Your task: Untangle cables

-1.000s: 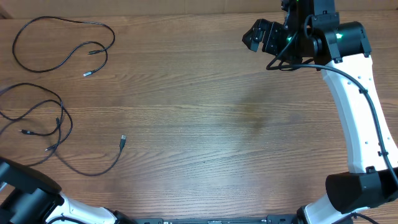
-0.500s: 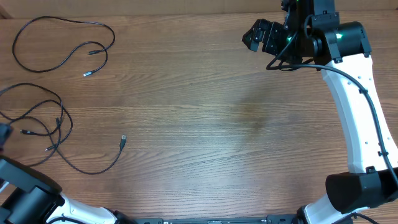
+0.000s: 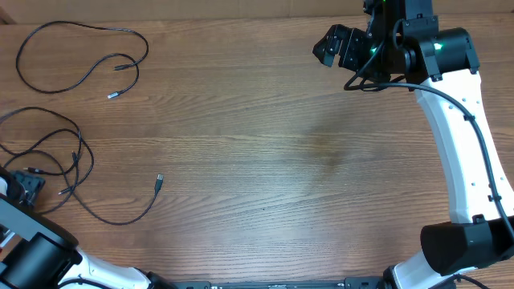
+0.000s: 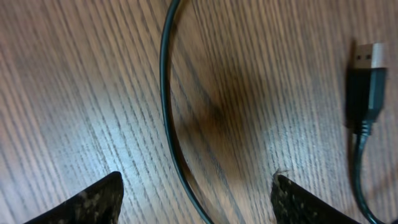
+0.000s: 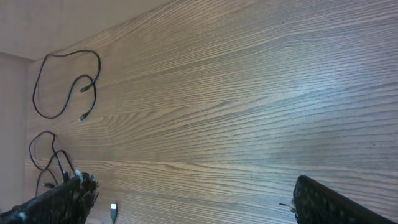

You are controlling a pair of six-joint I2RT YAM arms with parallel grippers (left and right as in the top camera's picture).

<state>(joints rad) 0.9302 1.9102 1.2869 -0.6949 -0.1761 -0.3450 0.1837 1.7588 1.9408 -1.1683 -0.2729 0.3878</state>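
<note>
Looks like the grab-a-strand step. The left tool (image 4: 197, 186) is partly open and empty, low over the table (image 3: 257, 160) at the left edge. It's straddling one strand (image 4: 163, 93) of the tangled cables (image 3: 83, 144), USB plug (image 4: 364, 87) just beside. One loop (image 3: 80, 27) lies apart, far left. The right tool (image 3: 333, 48) hangs far right, open, empty. Next move, I'd guess: drop, pinch that strand, pull it clear.

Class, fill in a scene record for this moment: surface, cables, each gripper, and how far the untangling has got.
Surface: wooden table
Separated cable: one loose loop, lying apart from the rest
Tangled cables: thin black loops crossing one another
Left gripper: open, straddling one strand, USB plug beside it
Right gripper: open, empty, away from the cables
Progress: partly done
</note>
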